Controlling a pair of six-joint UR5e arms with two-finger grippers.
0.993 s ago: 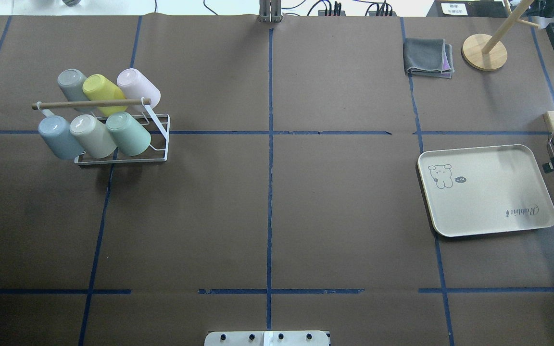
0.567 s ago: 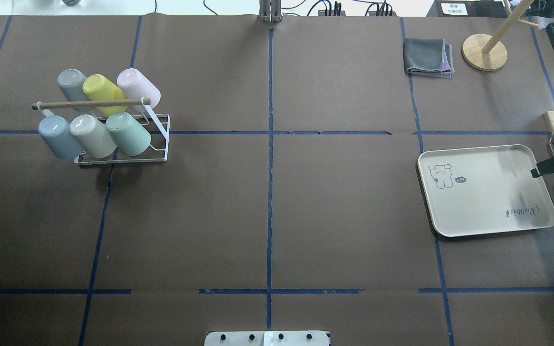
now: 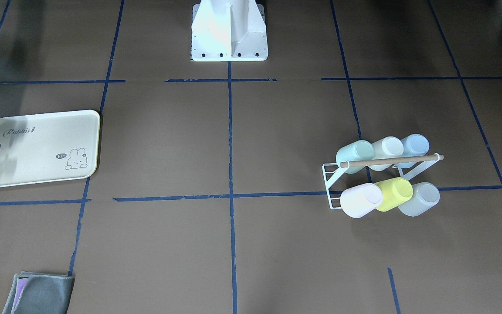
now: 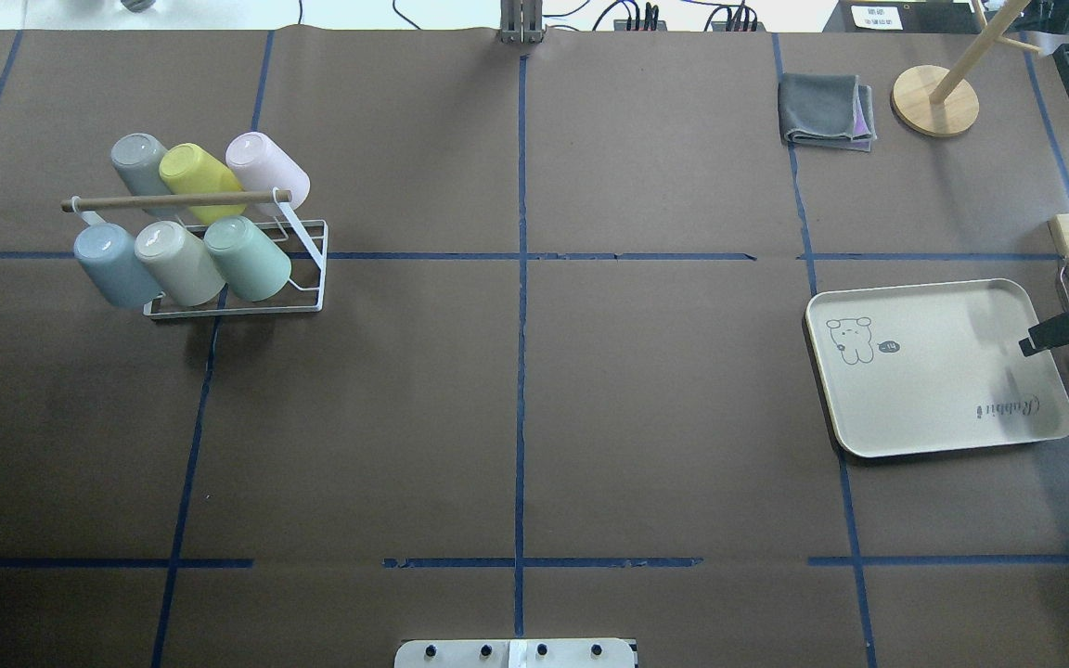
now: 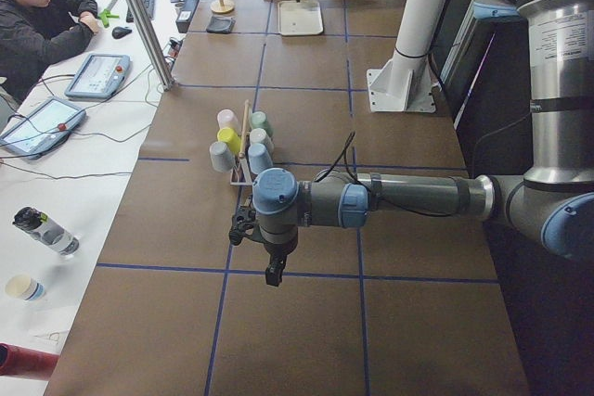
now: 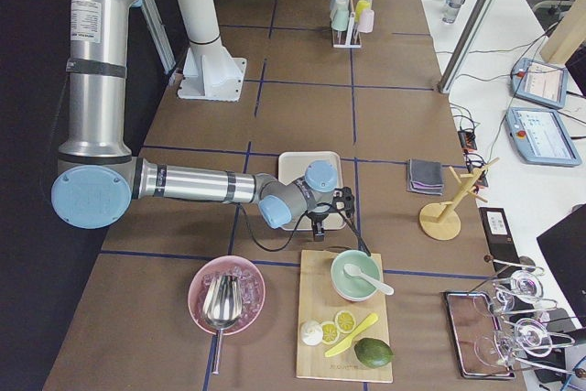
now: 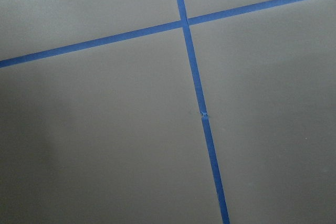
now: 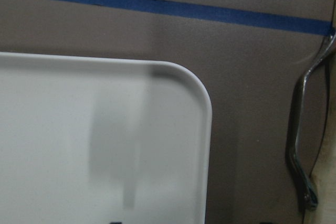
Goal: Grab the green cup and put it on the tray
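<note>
1. Six cups hang in the rack (image 4: 307, 278). The green cup (image 4: 247, 258) is well apart from the right gripper (image 4: 1054, 336) and nearer the left gripper (image 5: 269, 266).
2. The tray (image 4: 933, 399) has its edge just below the right jaws.
3. Jaw spread: wide open for both grippers; cannot tell whether the right one is starting to close.
4. Step: pick not yet started. The next move likely calls for the right gripper to close on the tray's edge.

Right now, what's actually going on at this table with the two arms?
Neither arm carries anything that I can see. The green cup sits tilted on the white rack among other pastel cups, far across the table from the tray, which has nothing on it. The left gripper hangs over bare table beyond the rack. The right gripper hangs above the tray's outer edge, beside a cutting board. The cup has not been picked up yet.
</note>
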